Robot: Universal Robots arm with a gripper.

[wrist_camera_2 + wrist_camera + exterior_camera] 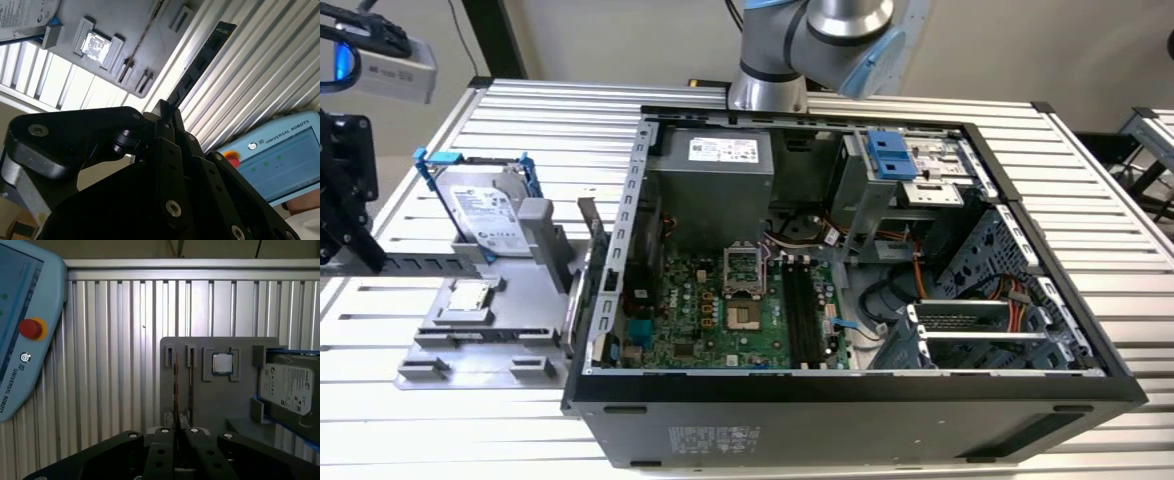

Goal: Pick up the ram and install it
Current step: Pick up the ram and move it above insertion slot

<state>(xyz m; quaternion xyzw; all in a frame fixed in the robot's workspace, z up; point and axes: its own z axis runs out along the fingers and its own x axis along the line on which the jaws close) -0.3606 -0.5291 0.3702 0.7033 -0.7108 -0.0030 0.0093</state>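
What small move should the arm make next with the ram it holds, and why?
Probably carry it toward the exterior view's right, to the open computer case. The gripper is shut on the ram, whose far end hangs free over the table slats, and the black memory slots inside look empty.

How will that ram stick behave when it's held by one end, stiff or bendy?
Likely stiff: the ram runs straight out from the gripper without sagging. Probably light, since it looks so thin edge-on in the first wrist view. Held at one end, it may twist in the jaws if bumped.
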